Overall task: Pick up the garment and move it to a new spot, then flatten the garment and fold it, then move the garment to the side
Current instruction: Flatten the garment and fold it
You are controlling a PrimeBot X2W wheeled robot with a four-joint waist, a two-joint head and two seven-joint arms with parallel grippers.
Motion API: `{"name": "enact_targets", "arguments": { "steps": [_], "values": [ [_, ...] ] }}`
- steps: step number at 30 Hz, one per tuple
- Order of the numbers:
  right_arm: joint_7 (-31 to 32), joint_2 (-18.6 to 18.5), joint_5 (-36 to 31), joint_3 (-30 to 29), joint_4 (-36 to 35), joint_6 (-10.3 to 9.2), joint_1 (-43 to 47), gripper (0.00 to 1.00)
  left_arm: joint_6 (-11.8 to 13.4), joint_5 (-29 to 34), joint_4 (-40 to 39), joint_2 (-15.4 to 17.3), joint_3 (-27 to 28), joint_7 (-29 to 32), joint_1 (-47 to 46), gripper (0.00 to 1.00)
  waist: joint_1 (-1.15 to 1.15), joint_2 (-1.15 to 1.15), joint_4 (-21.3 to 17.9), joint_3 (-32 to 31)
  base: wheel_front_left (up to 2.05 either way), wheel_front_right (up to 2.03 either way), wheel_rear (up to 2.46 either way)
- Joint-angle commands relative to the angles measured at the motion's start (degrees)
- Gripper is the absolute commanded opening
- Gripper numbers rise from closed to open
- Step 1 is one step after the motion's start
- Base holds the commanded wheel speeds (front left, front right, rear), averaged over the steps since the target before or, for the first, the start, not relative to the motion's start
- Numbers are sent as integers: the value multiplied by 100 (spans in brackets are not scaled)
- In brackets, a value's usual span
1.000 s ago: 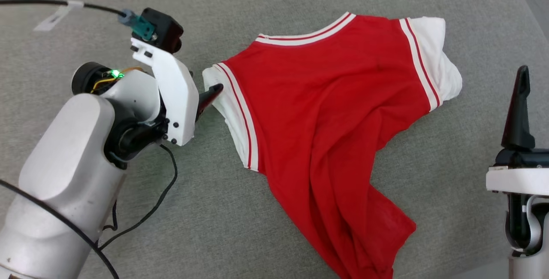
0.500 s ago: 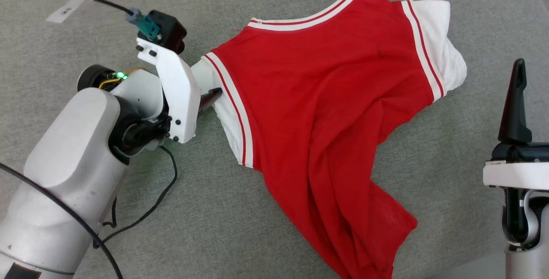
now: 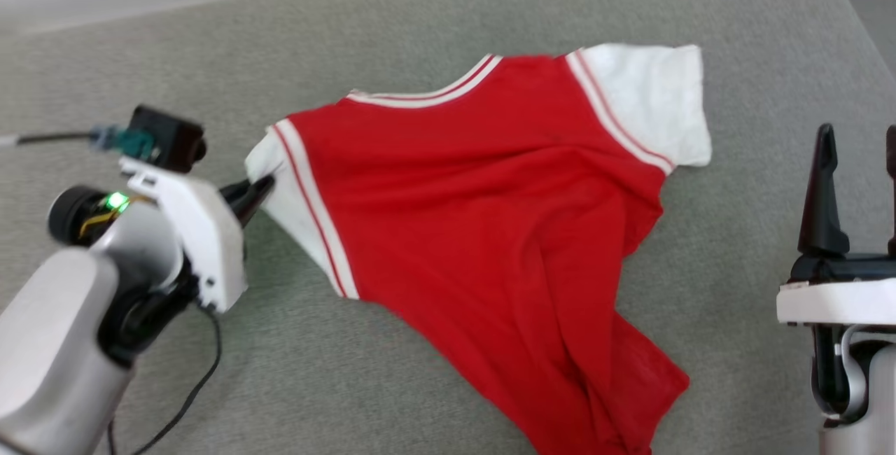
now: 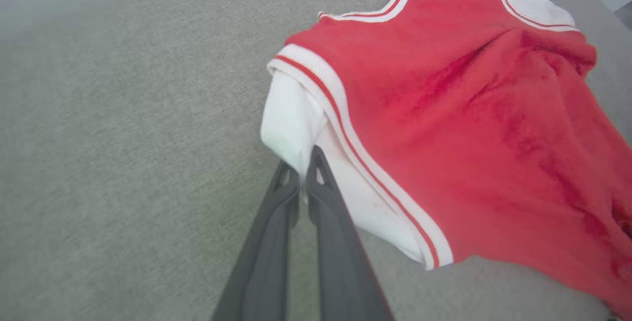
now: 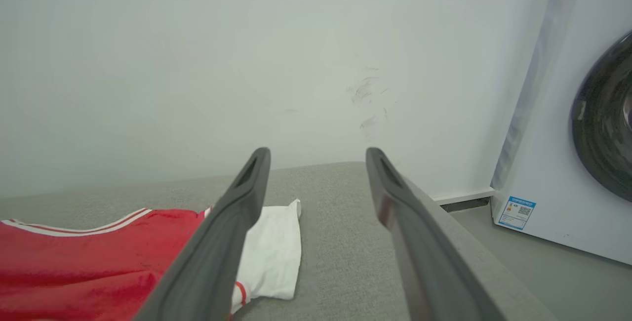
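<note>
The grey cloth-covered desk (image 3: 420, 14) carries everything. The garment (image 3: 476, 217) sprawls across its middle in the head view, with the striped neckline toward twelve o'clock and the hem (image 3: 630, 399) trailing off toward five o'clock. It isn't flat: long creases run down the red body, and the lower part is bunched and twisted.

It reads as thin, light knit, completely limp. It will probably drape and stretch from whatever point is pinched instead of moving as a sheet. It is neither fragile nor slippery, and the cloth under it looks likely to drag at it.

One white sleeve (image 3: 651, 105) lies spread at two o'clock. The other sleeve (image 4: 291, 123) is at nine o'clock, with its outer edge raised off the cloth.

The right pincer (image 5: 317, 155) stands at about three o'clock of the garment, well apart from it. Its fingers are spread wide, with nothing between them.

The left pincer (image 4: 302, 163) is closed at that nine o'clock sleeve. The left wrist view shows its two fingers pressed together on a fold of the white fabric.

A single sleeve-tip pinch will likely let the rest hang and swing. The two shoulder seams or both hem corners look like better holds for spreading it. The striped trim seems thicker and firmer to nip than the red body.
</note>
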Motion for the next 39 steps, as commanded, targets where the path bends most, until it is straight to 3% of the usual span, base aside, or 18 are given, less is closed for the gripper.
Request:
{"name": "enact_targets", "arguments": {
  "steps": [1, 7, 13, 20, 21, 23, 24, 33, 39],
  "values": [
    [-12, 10, -12, -4, 16, -2, 64, 100, 76, -38, -165, 131, 93, -46, 190, 0, 0, 0, 150, -154, 0, 0, 0],
    [-12, 9, -31, 93, 76, -2, 126, 100, 578, 117, -1007, 751, 457, -72, 741, 0, 0, 0, 298, -222, 0, 0, 0],
    [-12, 9, -21, 216, 116, -2, 53, 100, 927, 673, -1131, 1129, 456, 64, 536, 0, 0, 0, 283, -91, 0, 0, 0],
    [-12, 9, -83, 397, 179, -2, -28, 100, 986, 1105, -261, 569, -61, 28, 176, 2, 0, 0, 113, 68, 0, 0, 0],
    [-12, 9, -90, 412, 183, -2, -32, 100, 975, 1151, -85, 458, -124, -46, 125, 12, 0, 0, 91, 78, 0, 0, 0],
    [-12, 9, -102, 417, 188, -2, -29, 100, 948, 1152, 266, 225, -194, -216, 47, 45, 0, 0, 64, 88, 0, 0, 0],
    [-12, 9, -103, 417, 188, -2, -26, 100, 933, 1160, 476, 136, -215, -321, 39, 97, 0, 0, 53, 91, 0, 0, 0],
    [-12, 9, -204, 352, 212, -2, 85, 100, 798, 1336, 1503, -464, -308, -1713, 29, 100, 0, 0, 183, -89, 0, 0, 0],
    [-12, 9, -272, 303, 231, -2, 182, 100, 779, 1272, 1495, -549, -145, -2554, 252, 100, 0, 0, 410, -356, 0, 0, 0]
  ]
}}
